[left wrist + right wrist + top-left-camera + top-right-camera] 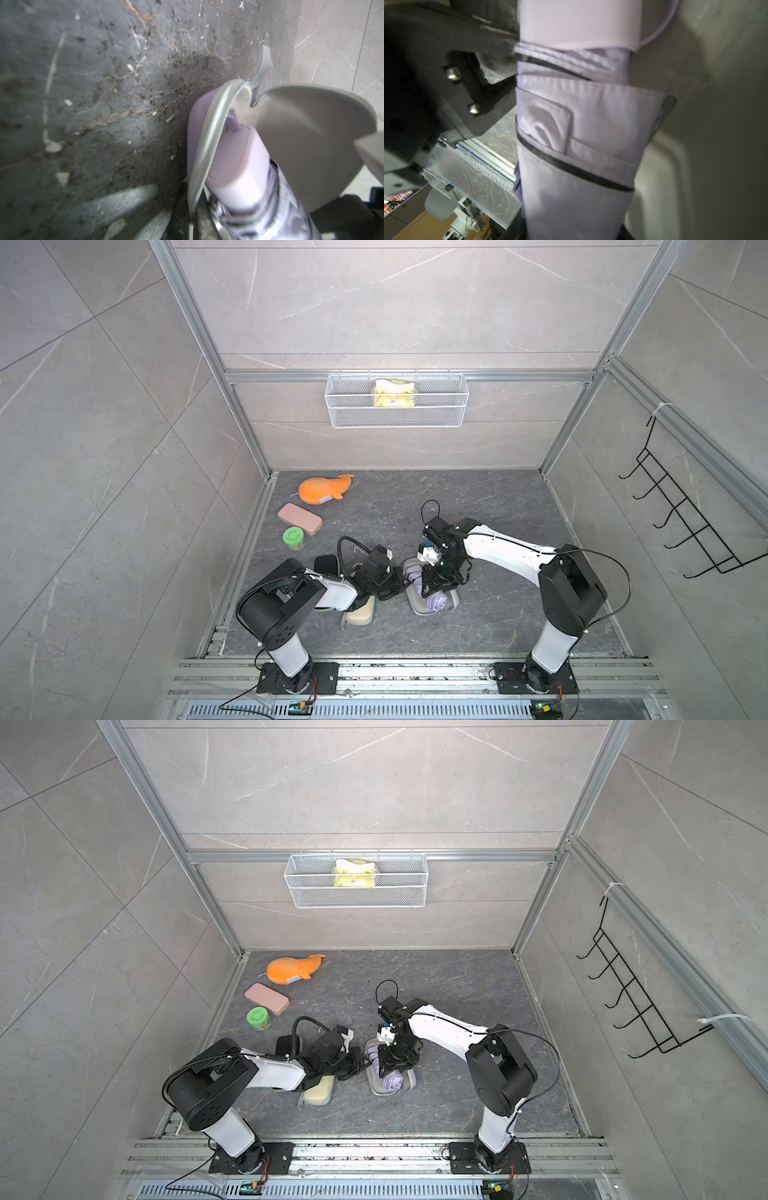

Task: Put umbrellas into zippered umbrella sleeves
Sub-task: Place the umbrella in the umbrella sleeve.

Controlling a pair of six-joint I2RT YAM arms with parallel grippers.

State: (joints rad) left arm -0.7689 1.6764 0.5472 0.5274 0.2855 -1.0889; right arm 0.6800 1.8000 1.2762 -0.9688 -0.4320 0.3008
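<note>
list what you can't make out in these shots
Black sleeve: both top views, left arm covers most; open or zipped unknown.
Cream sleeve: both top views, far end under that arm; contents hidden.
Left gripper: jaws under its own wrist in top views, blurred in left wrist view; what they pinch unclear.
Lavender umbrella: right wrist view, ends cut off by edges.

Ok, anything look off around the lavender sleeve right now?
Nothing spilled or damaged. The lavender umbrella is held by the right gripper, going into the open lavender sleeve, its fabric end bunched near the rim; that might snag the zip.
</note>
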